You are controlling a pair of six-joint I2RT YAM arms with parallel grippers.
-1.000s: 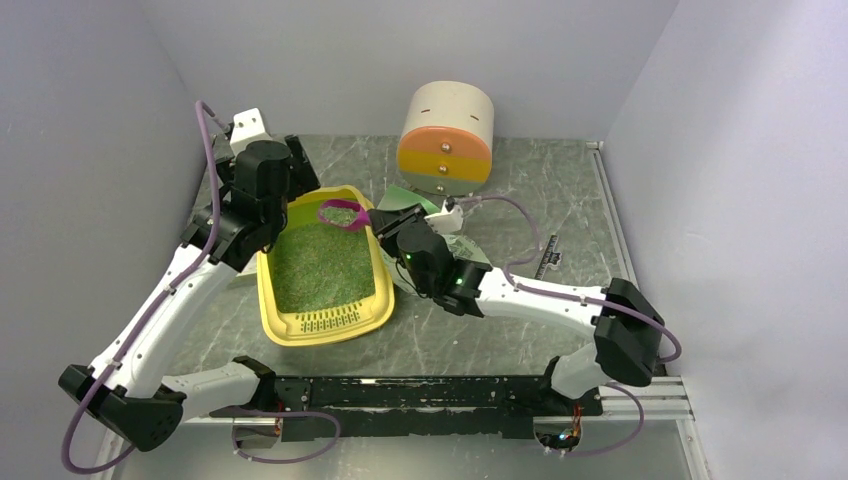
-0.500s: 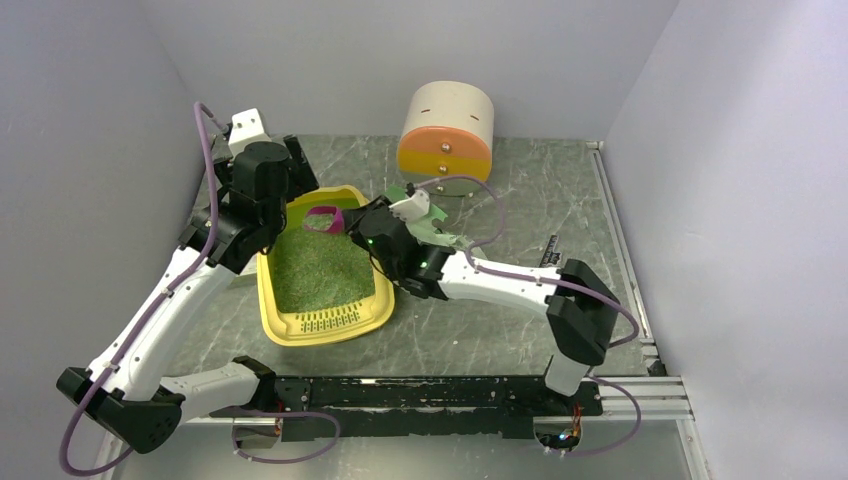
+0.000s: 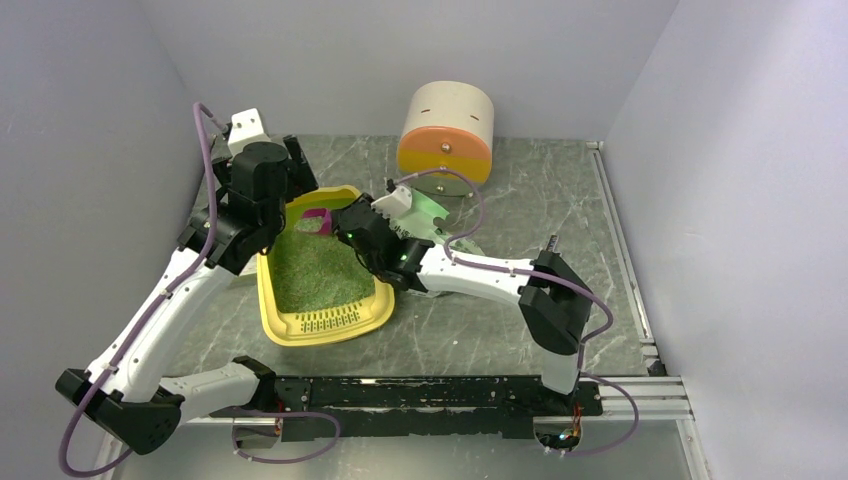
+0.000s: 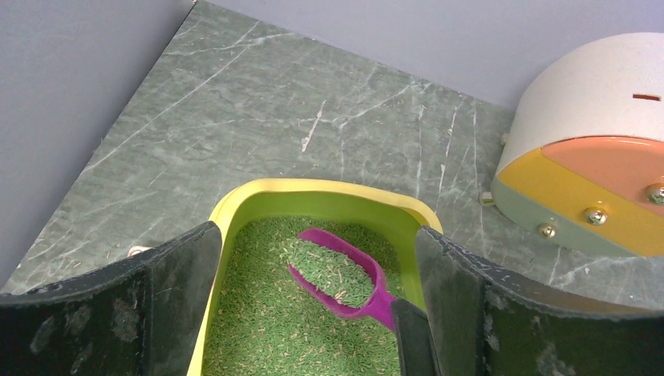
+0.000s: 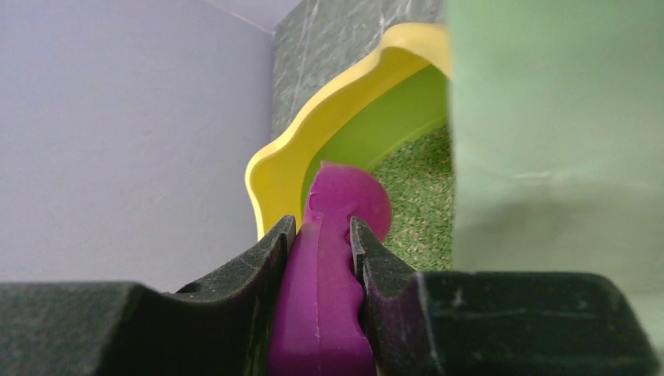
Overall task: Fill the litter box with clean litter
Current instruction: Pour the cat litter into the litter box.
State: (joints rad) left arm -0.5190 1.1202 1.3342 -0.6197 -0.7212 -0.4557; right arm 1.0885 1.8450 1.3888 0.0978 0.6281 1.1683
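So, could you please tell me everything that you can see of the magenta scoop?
The magenta scoop looks like smooth moulded plastic: a rounded bowl running into a flat handle. Its bowl, open side up, is heaped with greenish litter and lies over the far end of the yellow litter box, above the bed of granules; whether its underside touches them cannot be told. The right gripper is shut on the handle, one finger on each side.

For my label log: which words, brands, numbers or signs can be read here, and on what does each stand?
None can be read.
The drawer cabinet, the litter box and the scoop show no print.
The green bag is too blurred to show any.
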